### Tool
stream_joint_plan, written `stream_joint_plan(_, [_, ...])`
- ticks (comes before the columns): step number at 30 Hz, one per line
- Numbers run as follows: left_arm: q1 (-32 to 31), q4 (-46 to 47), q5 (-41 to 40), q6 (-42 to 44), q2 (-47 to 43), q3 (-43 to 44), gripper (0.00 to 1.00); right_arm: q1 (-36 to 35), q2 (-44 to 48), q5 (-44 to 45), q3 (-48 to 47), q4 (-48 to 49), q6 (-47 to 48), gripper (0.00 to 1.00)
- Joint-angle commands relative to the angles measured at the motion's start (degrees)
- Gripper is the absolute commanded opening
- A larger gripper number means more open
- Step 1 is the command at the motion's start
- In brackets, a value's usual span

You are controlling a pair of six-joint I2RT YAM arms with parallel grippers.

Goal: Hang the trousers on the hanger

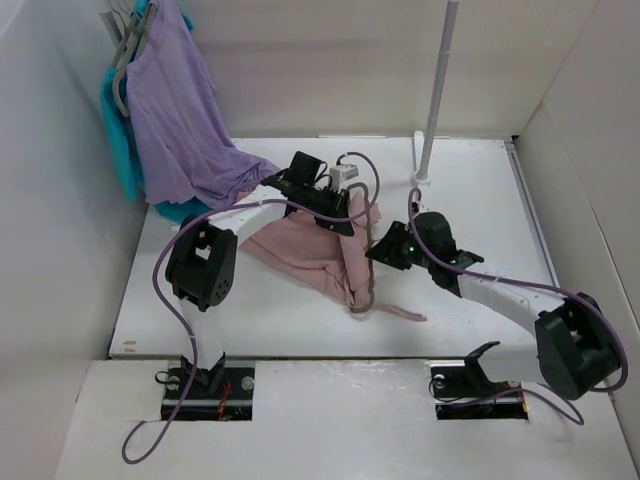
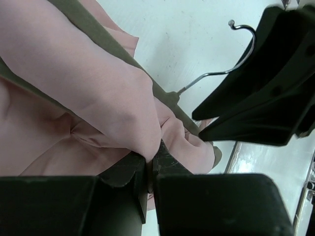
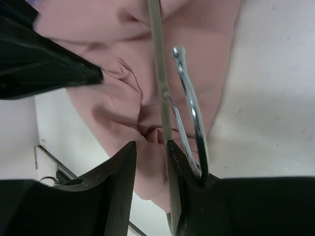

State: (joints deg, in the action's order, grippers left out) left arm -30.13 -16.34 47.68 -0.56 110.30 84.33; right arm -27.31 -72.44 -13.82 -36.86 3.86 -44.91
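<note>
The pink trousers (image 1: 305,250) lie crumpled mid-table. The thin grey hanger (image 1: 366,270) lies partly threaded through them, its hook pointing toward the right arm. My left gripper (image 1: 338,220) is at the trousers' far edge, and in the left wrist view it (image 2: 150,160) is shut on a fold of the pink trousers (image 2: 88,83), beside the hanger's arm (image 2: 98,29) and hook (image 2: 242,37). My right gripper (image 1: 380,252) is at the hanger's top. In the right wrist view it (image 3: 151,145) stands open, with the hanger bar (image 3: 157,73) against one finger and the metal hook (image 3: 192,103) outside that finger.
A purple shirt (image 1: 175,110) and a teal shirt (image 1: 122,140) hang on thicker grey hangers at the back left, the purple hem draping onto the table. A white pole (image 1: 437,90) stands at the back right. White walls enclose the table (image 1: 480,180).
</note>
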Motion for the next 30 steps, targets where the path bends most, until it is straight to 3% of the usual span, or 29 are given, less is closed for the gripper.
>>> stream_joint_plan(1, [0.25,0.78,1.01,-0.67,-2.28,1.36,0.0,-3.79,-0.59,5.9,-2.51,-1.13,-2.46,0.37])
stream_joint_plan(8, [0.25,0.78,1.01,-1.2,-1.76,1.36,0.0,-6.62,-4.45,12.5,-3.3,-1.66,-6.25,0.37])
stream_joint_plan(13, [0.25,0.26,1.54,-0.15,-1.76,1.36,0.0,-7.23,-8.05,18.21,-6.9,-5.08,-8.35,0.24])
stream_joint_plan(21, [-0.28,-0.8,3.73,0.91,-1.06,1.97,0.0,-7.23,-14.64,14.53,-9.63,-0.08,-5.46,0.29])
stream_joint_plan(22, [-0.89,-1.58,4.61,0.91,-1.05,2.76,0.0,-7.23,-15.87,13.92,-10.68,-0.08,-5.46,0.27])
stream_joint_plan(23, [-0.9,-2.11,5.14,1.61,-1.05,3.29,0.0,-6.53,-18.15,13.91,-10.69,-0.08,-6.15,0.13])
stream_joint_plan(25, [-1.42,-4.13,5.84,3.36,-0.44,3.82,0.0,-5.66,-19.48,13.91,-11.39,-0.08,-7.73,0.0])
stream_joint_plan(30, [-2.57,-7.12,8.47,10.65,-4.74,4.61,0.0,-1.26,-16.42,14.53,-8.32,1.24,-15.46,0.0])
